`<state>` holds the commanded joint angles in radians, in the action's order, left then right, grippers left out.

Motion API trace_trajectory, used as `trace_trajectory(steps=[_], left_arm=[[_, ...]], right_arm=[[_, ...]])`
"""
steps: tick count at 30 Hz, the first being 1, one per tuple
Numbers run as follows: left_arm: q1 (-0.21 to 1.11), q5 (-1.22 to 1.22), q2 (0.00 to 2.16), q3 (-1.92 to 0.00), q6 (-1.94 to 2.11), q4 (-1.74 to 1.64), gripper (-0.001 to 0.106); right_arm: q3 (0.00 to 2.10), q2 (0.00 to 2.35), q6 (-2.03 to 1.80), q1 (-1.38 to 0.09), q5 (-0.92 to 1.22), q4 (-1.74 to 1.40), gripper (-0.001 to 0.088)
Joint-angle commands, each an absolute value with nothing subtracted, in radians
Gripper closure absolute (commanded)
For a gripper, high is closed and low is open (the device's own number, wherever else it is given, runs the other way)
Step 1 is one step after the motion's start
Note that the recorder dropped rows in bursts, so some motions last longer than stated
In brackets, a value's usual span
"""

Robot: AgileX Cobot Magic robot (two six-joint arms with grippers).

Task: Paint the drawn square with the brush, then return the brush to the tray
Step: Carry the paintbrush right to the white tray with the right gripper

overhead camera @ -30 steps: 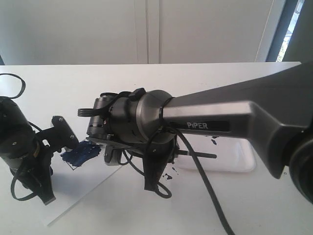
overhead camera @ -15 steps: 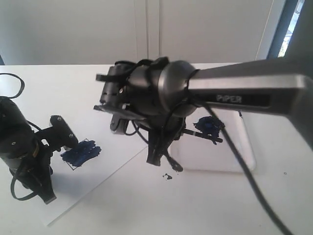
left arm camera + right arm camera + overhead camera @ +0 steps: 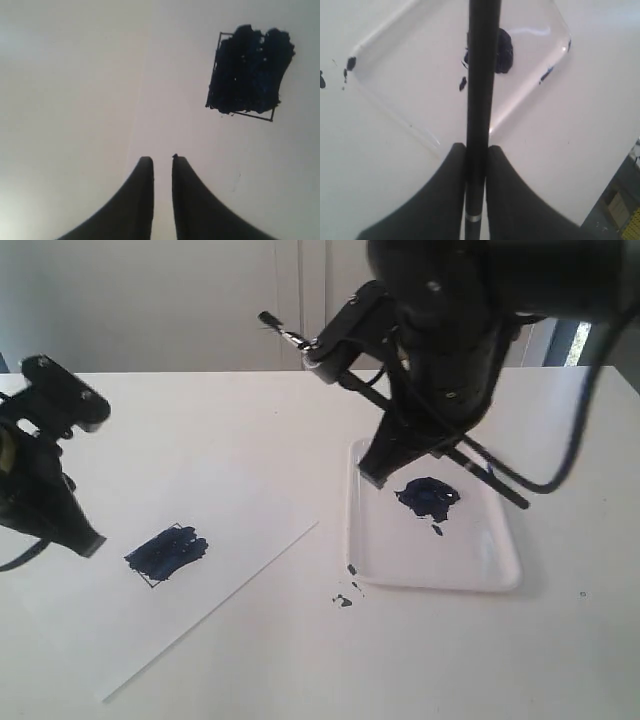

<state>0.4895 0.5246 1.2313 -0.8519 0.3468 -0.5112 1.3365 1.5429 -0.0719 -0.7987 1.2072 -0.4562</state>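
Clamping my right hand [image 3: 476, 148] on the thin black paintbrush [image 3: 481, 75] above the glossy white plastic tray [image 3: 470, 552], lower right, to return it.

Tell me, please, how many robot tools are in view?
2. The left tool hangs empty near the painted square; the right tool is above the tray, clamped on the brush. None seems hidden.
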Motion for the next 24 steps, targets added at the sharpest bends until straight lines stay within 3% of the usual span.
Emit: trace_trajectory(steps=[5, 24], left_arm=[[0.49, 0.597, 1.098, -0.852, 0.333, -0.355, 0.105], [0.491, 0.821, 0.608, -0.774, 0.339, -0.119, 0.105]], right_arm=[[1.164, 1.409, -0.072, -0.745, 1.194, -0.448, 0.0868], [0.692, 1.258, -0.303, -0.738, 1.027, -0.4, 0.0868]])
